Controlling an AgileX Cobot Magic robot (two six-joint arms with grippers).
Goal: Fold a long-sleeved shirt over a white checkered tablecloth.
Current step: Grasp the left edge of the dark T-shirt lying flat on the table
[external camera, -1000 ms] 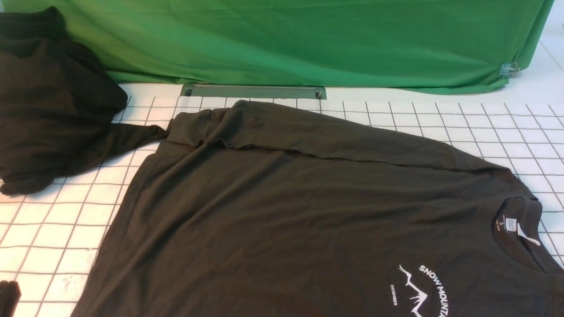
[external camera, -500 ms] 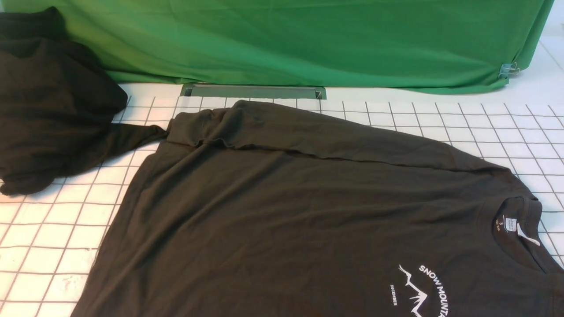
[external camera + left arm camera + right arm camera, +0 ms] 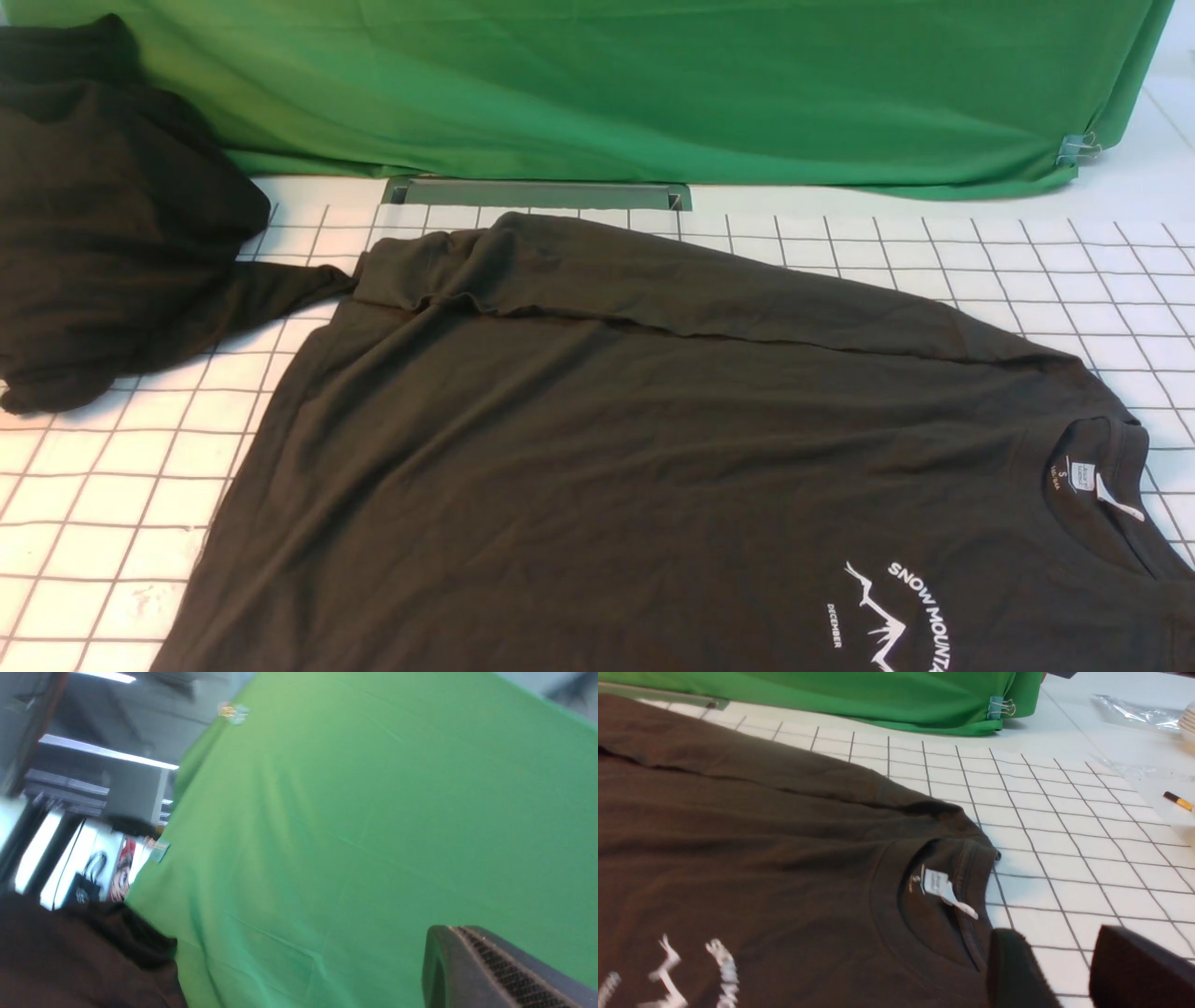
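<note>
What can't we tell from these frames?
long-sleeved shirt: near half and part of the print cut off by the front view's bottom edge.
collar label: text too small to read.
black garment: cut by the front view's left edge.

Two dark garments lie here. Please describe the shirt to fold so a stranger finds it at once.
On the checkered tablecloth before the green backdrop, the shirt lies spread flat, centre to right. Unlike the bunched black garment at left, it bears a white mountain print and a neck label.
</note>
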